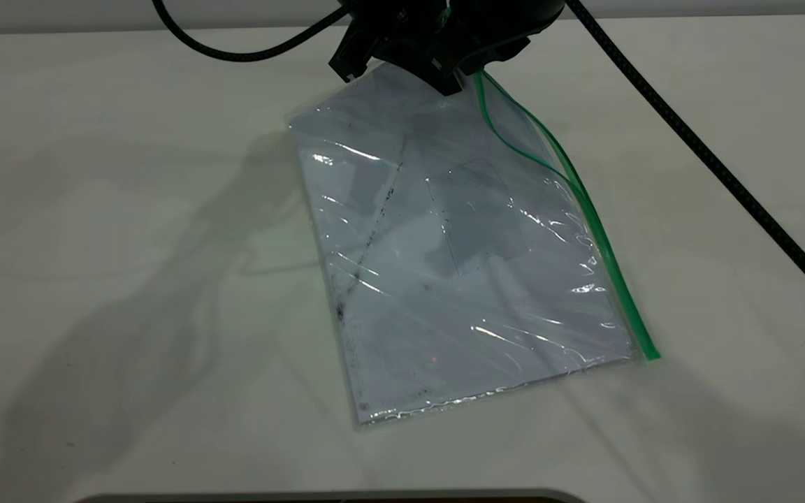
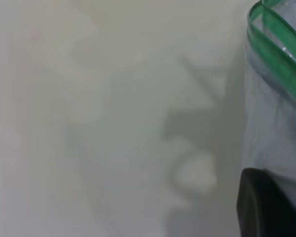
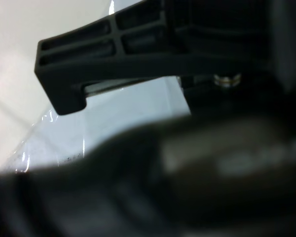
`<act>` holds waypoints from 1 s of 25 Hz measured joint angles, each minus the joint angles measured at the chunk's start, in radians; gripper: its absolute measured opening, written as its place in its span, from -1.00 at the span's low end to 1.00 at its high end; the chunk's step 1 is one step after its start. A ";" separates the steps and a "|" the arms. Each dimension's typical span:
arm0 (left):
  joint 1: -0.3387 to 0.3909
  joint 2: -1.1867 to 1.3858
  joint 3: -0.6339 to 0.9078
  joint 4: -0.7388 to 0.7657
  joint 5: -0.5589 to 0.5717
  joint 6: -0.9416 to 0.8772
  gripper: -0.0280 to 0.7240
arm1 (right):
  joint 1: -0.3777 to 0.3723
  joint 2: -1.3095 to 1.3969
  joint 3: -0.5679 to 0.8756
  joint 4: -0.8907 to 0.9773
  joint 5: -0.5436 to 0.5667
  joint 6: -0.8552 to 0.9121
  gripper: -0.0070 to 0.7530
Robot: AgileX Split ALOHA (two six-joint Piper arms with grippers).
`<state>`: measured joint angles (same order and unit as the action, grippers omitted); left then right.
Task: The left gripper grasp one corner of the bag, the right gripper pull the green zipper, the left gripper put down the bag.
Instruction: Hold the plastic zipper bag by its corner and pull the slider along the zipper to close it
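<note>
Hanging unlabelled, bag [image 1: 458, 265] over table [image 1: 95, 209]

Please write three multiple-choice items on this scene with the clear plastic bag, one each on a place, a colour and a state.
1. Where do the two black grippers meet the flat clear plastic bag?
A. at its far end
B. at its near end
C. at its middle

2. What colour is the thin zipper strip?
A. red
B. green
C. blue

3. How are the zipper's tracks near the grippers?
A. joined throughout
B. spread apart
C. torn off

Answers: 1 A, the grippers sit at the far end; 2 B, the edge strip is green; 3 B, two green lines diverge there.
</note>
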<state>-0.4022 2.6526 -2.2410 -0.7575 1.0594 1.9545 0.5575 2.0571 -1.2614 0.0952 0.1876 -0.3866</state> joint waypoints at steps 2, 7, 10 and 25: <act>0.001 0.000 0.000 0.000 0.005 -0.010 -0.78 | 0.000 0.000 0.000 0.000 0.000 0.000 -0.82; 0.009 -0.018 0.000 0.010 0.021 -0.034 -0.78 | 0.000 0.000 -0.003 0.001 0.000 0.000 -0.82; 0.016 -0.031 0.000 0.015 0.029 -0.052 -0.78 | 0.001 -0.005 -0.008 0.003 0.000 0.000 -0.82; 0.040 -0.073 0.000 0.057 0.075 -0.127 -0.78 | 0.001 -0.011 -0.015 0.018 0.023 0.009 -0.81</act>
<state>-0.3621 2.5795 -2.2412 -0.7002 1.1341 1.8278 0.5584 2.0457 -1.2768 0.1128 0.2105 -0.3778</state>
